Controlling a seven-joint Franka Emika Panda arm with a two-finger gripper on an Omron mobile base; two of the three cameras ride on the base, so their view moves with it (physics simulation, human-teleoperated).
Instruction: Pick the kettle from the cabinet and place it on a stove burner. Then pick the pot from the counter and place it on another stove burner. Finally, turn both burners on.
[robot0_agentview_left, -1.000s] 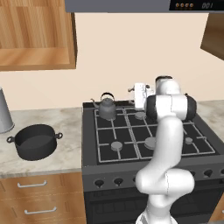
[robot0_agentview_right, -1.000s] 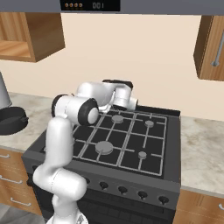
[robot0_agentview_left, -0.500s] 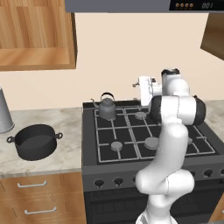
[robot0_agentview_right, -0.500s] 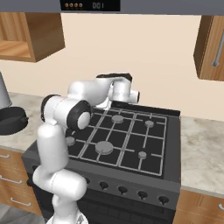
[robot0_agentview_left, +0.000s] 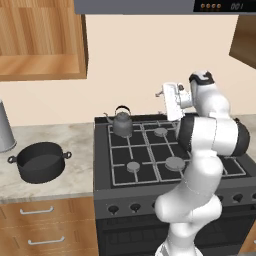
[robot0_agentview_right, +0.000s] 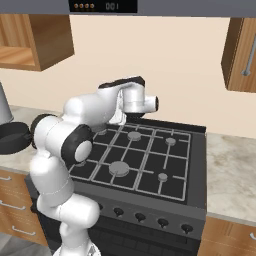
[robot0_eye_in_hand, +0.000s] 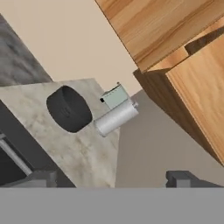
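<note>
The tool (robot0_agentview_left: 162, 94) is seen raised above the back of the stove, just right of the kettle, with its jaws spread wide and nothing held between them; in the hand view its two dark fingertips (robot0_eye_in_hand: 41, 177) stand far apart at the bottom edge, with only desk and wall between them.

At the far left of the left base view, a tall grey canister (robot0_agentview_left: 4, 133) is placed on the desk (robot0_agentview_left: 75, 145) by the wall. Beside it, nearer the front, the pot (robot0_agentview_left: 40, 161) is set upright on the stone top, well apart from the stove. Above them, the open wooden cabinet (robot0_agentview_left: 42, 40) is mounted on the wall, its shelf bare.

Further right, the kettle (robot0_agentview_left: 121, 122) is seated on the back left burner (robot0_agentview_left: 123, 133) of the black stove (robot0_agentview_left: 150, 150), handle arched upward and spout turned to the left. The remaining burners are uncovered under the grates.

In the hand view, the pot (robot0_eye_in_hand: 68, 109) and the canister (robot0_eye_in_hand: 115, 117) are shown rolled sideways, close together on the desk.
</note>
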